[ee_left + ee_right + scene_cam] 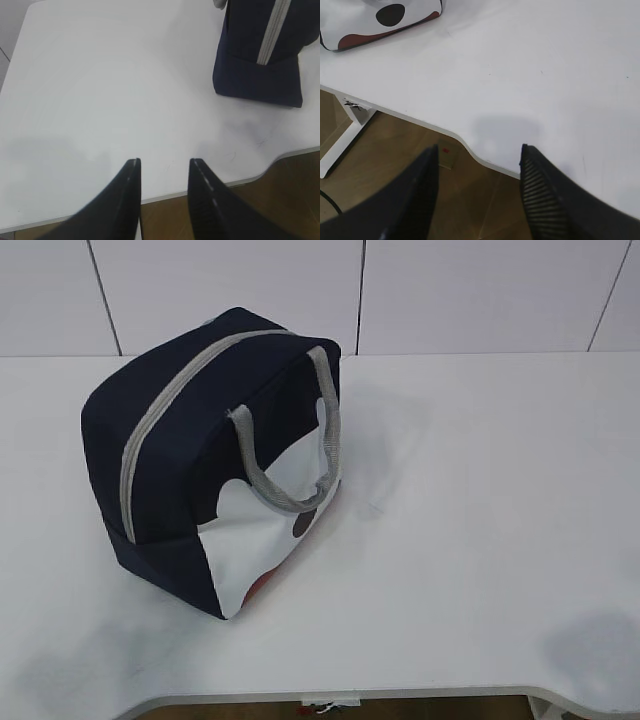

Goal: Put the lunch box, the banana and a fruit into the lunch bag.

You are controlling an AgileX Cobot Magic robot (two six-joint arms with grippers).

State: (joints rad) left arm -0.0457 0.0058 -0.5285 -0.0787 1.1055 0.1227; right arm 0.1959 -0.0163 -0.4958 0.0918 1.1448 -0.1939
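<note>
Near: left pincer [164,167] and right pincer [479,152], both spread, empty, over the desk [480,500] front edge. Farther left: lunch bag [190,430], zipper [165,405] apparently closed. Lunch box, banana, fruit unseen; possibly already packed, unconfirmable.

lunch bag [190,440]: navy fabric, grey zipper [160,415], grey handles [290,455]. Side panel [265,530] white with dark spot, red patch at bottom edge. Table [480,520] white, centre-right of frame. Both grippers' fingers [125,200] black.
</note>
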